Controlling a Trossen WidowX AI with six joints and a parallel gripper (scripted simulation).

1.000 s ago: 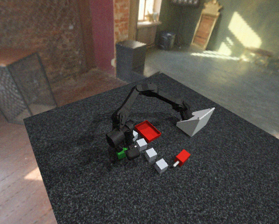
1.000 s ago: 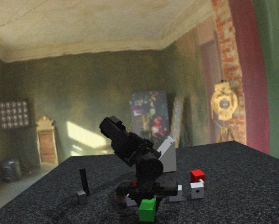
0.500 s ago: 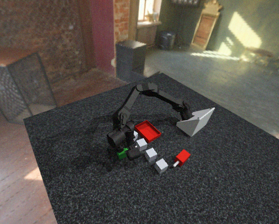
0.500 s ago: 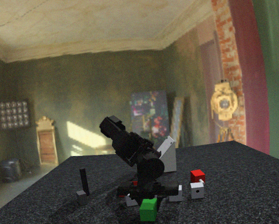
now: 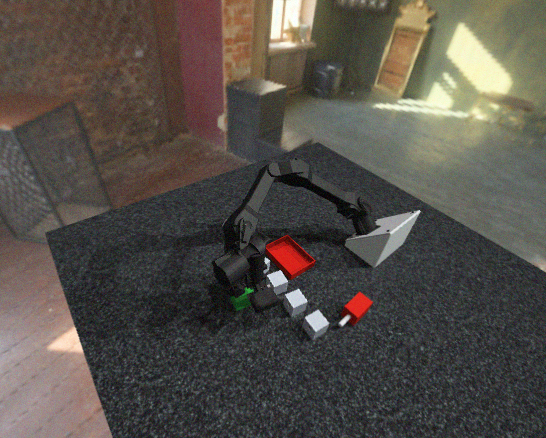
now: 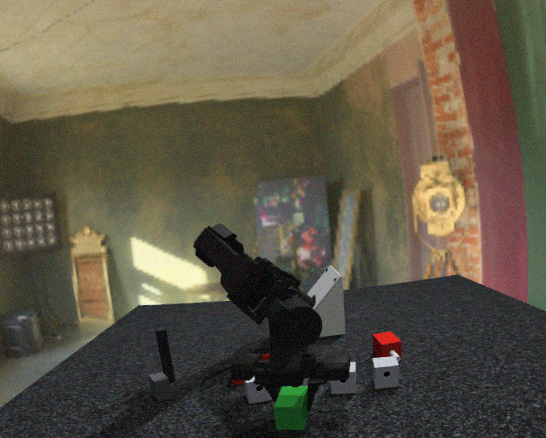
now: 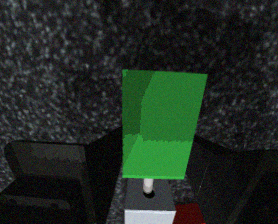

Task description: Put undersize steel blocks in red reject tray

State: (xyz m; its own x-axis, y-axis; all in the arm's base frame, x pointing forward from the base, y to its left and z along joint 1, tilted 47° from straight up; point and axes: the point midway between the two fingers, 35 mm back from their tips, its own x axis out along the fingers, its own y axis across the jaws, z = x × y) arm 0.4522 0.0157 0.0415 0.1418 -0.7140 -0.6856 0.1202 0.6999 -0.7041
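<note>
a red block with a pale pin (image 5: 357,307) (image 6: 387,344) rests on the dark tabletop (image 5: 320,385) (image 6: 450,320), while behind, an ornate-topped wooden panel (image 5: 403,57) (image 6: 92,285) stands against a green wall (image 5: 345,42) (image 6: 165,165) streaked with sunlight. a blue barrel (image 5: 327,79) (image 6: 21,332) stands near a bright window (image 5: 285,20); elsewhere, a colorful painting (image 6: 292,225) is seen beside a tall, leaning panel (image 6: 346,232), left of a golden, round-centered piece (image 6: 439,197).
</note>
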